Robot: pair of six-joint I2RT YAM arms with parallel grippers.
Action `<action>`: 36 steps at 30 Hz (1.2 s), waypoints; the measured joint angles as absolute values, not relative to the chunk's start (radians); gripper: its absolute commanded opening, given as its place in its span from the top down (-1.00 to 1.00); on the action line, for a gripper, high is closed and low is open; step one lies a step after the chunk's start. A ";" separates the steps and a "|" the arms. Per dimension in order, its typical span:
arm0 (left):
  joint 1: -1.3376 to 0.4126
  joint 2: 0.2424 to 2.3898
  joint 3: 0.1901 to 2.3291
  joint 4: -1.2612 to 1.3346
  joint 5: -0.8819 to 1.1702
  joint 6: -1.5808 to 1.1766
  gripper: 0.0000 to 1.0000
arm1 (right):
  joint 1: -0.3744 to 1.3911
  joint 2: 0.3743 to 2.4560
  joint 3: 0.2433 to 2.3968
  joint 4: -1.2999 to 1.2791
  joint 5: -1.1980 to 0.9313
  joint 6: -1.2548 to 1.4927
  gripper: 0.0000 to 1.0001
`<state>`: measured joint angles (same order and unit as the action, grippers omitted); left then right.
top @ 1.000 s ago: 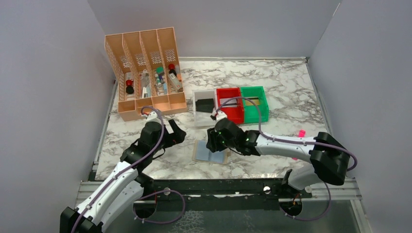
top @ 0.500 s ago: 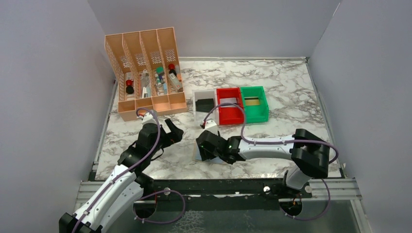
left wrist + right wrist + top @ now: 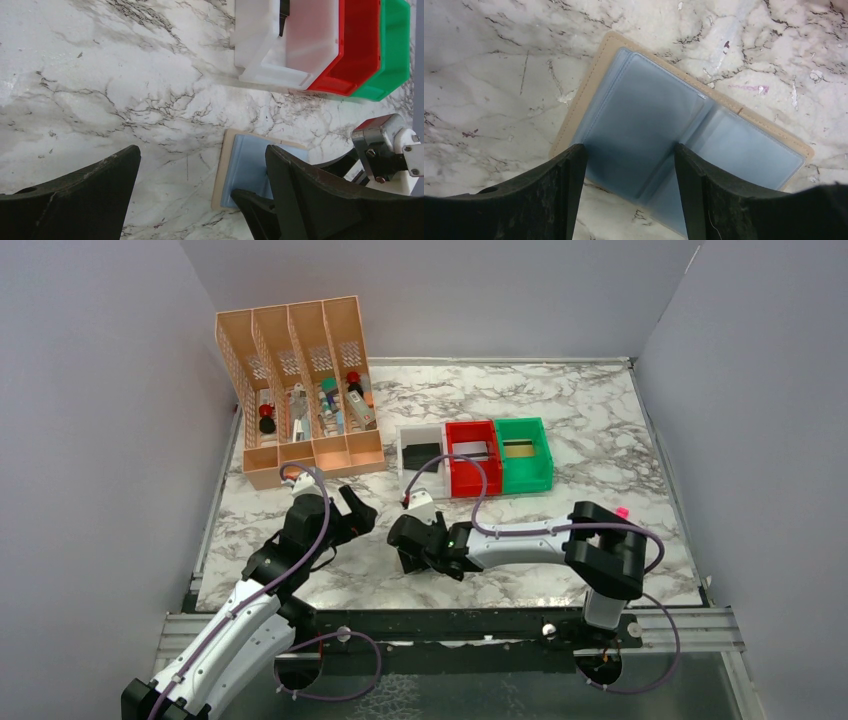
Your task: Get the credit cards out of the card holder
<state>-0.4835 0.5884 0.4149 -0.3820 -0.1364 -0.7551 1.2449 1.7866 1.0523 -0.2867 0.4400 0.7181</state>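
The card holder (image 3: 674,125) lies open on the marble, with a tan rim and pale blue lining. No card shows in its pockets. My right gripper (image 3: 629,200) is open, its fingers (image 3: 566,190) straddling the holder's near edge just above the lining. In the top view the right gripper (image 3: 403,550) covers the holder. My left gripper (image 3: 200,200) is open and empty over bare marble, with the holder (image 3: 245,160) to its right; it also shows in the top view (image 3: 358,512). A black credit card (image 3: 423,452) lies in the white bin and a silvery one (image 3: 473,450) in the red bin.
The white bin (image 3: 408,472), red bin (image 3: 476,480) and green bin (image 3: 528,478) stand in a row behind the holder. A tall orange desk organiser (image 3: 300,390) stands at the back left. A pink marker (image 3: 621,511) lies beside the right arm's elbow.
My right gripper has swung left and nearer, from the holder's right side to over its left half. The left gripper has shifted only slightly.
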 measured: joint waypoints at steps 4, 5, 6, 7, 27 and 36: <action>-0.484 0.588 0.415 -0.384 -0.136 -0.755 -0.98 | 1.251 1.813 1.073 -0.285 0.487 0.734 -0.01; -0.484 0.588 0.415 -0.384 -0.136 -0.755 -0.98 | 1.254 1.813 1.071 -0.281 0.493 0.735 0.07; -0.484 0.589 0.415 -0.384 -0.136 -0.755 -0.98 | 1.256 1.811 1.068 -0.269 0.504 0.736 0.15; -0.484 0.591 0.415 -0.384 -0.136 -0.755 -0.98 | 1.256 1.808 1.059 -0.257 0.511 0.735 0.22; -0.484 0.603 0.414 -0.381 -0.110 -0.755 -0.98 | 1.250 1.557 0.728 -0.004 0.379 0.487 0.66; -0.484 0.626 0.413 -0.360 -0.063 -0.753 -0.98 | 1.246 1.524 0.745 -0.001 0.294 0.392 -0.01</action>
